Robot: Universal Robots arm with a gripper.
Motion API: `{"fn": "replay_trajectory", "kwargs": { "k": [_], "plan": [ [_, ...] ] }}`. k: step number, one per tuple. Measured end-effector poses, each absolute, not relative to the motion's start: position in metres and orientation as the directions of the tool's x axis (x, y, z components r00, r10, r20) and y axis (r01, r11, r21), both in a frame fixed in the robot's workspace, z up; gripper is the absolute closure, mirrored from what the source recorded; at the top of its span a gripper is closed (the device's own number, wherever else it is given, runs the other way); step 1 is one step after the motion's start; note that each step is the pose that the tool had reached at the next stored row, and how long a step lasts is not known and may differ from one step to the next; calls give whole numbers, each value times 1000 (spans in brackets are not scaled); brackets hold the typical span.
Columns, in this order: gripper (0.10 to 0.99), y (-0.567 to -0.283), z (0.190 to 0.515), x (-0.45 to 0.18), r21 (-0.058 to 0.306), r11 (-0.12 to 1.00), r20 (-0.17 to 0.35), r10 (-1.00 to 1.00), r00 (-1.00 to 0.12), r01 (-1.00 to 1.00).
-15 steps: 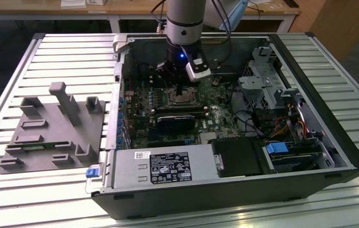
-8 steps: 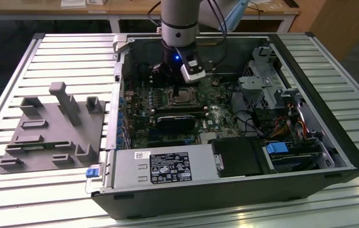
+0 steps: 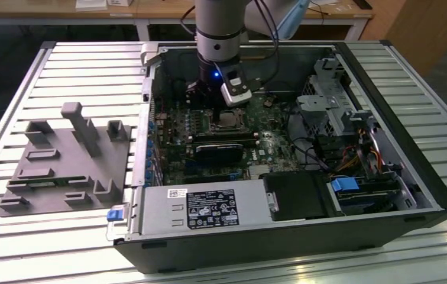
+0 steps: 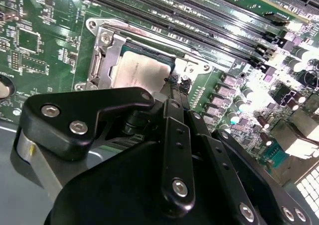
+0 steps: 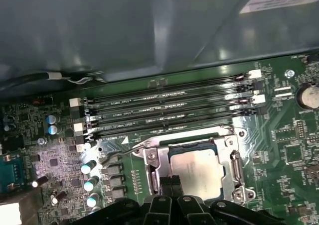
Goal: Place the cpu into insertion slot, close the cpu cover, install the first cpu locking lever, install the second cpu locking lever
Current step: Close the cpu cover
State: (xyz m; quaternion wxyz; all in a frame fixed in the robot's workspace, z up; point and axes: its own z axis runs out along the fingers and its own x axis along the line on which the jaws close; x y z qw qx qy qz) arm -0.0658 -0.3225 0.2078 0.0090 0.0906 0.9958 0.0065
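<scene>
Gripper [image 5: 171, 184] fingers are pressed together, tips down at the rim of the insertion slot [image 5: 192, 148], on the side nearest the capacitors. Whether a thin wire lever is caught between them I cannot tell. The cpu [image 5: 197, 169] lies flat in the slot, dull silver top showing through the window of the cpu cover [image 5: 234, 168], which is down over it. A slim wire lever [image 5: 134, 147] runs beside the cover's corner nearest the capacitors [image 5: 88, 168].

The four long memory slots lie between the socket and the grey case wall [image 5: 149, 36], leaving only a narrow strip of board on that side. In the exterior view the arm [image 3: 219, 29] drops straight through the open side of the computer case [image 3: 287, 248], with the black fan card [image 3: 219, 152] just beside the socket and the power supply [image 3: 200, 207] along the near edge.

The case lies on a slatted metal table [image 3: 81, 65]. A grey moulded fixture [image 3: 65, 160] sits well apart toward the exterior view's left. Wooden desks [image 3: 247, 9] stand behind.
</scene>
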Motion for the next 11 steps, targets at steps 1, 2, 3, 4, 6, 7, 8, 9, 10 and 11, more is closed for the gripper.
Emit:
{"fn": "replay_trajectory", "kwargs": {
  "k": [1, 2, 3, 4, 6, 7, 8, 9, 10, 11],
  "plan": [
    [984, -322, 207, -66, 14, 983, -17, 181, -983, 180],
    [984, -322, 206, -67, 15, 983, -18, 181, -983, 180],
    [984, -322, 205, -68, 15, 983, -18, 181, -983, 180],
    [984, -322, 204, -68, 15, 983, -19, 181, -983, 180],
    [984, -323, 204, -68, 15, 984, -19, 181, -983, 180],
    [984, -323, 204, -68, 14, 983, -19, 181, -983, 180],
    [984, -322, 204, -69, 15, 983, -19, 181, -983, 180],
    [984, -323, 203, -69, 15, 983, -19, 181, -983, 180],
    [984, -322, 203, -69, 15, 983, -19, 181, -983, 180],
    [984, -322, 203, -69, 15, 983, -19, 181, -983, 180]
  ]
}}
